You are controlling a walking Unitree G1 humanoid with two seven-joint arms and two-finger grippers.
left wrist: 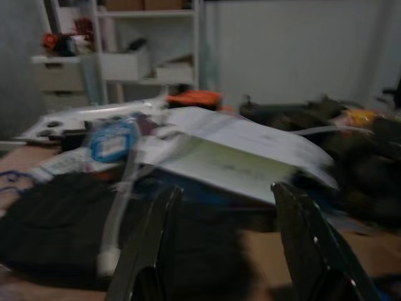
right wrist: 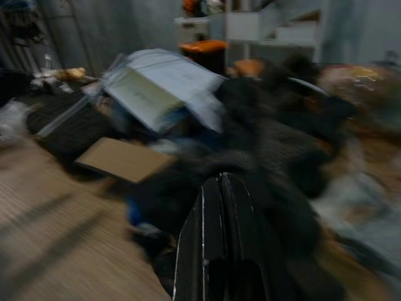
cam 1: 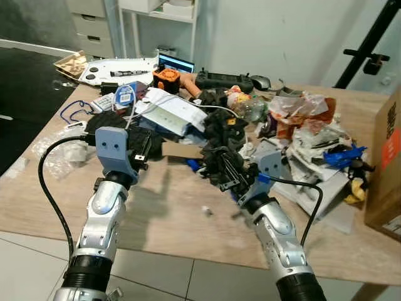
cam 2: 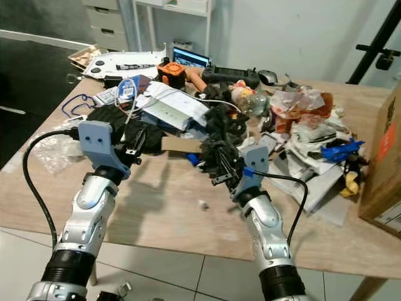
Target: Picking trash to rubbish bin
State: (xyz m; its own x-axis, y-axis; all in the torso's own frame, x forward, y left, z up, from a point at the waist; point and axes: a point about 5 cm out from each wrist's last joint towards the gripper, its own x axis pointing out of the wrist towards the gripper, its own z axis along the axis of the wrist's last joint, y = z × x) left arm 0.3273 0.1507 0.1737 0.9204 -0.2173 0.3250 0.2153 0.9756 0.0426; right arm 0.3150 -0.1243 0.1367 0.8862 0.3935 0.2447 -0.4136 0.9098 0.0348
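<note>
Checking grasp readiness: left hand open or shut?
Open. In the left wrist view the left hand has its two black fingers spread wide apart, nothing between them, facing the black cloth.

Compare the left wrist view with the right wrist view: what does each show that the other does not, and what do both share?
The left wrist view alone shows the left gripper with its fingers spread wide apart and a blue round tag.

The right wrist view alone shows the right gripper with its fingers pressed together.

Both show a flat piece of brown cardboard, a dark tangled heap, a white cable lying over black cloth, the tilted white paper packet and an orange object behind it.
</note>
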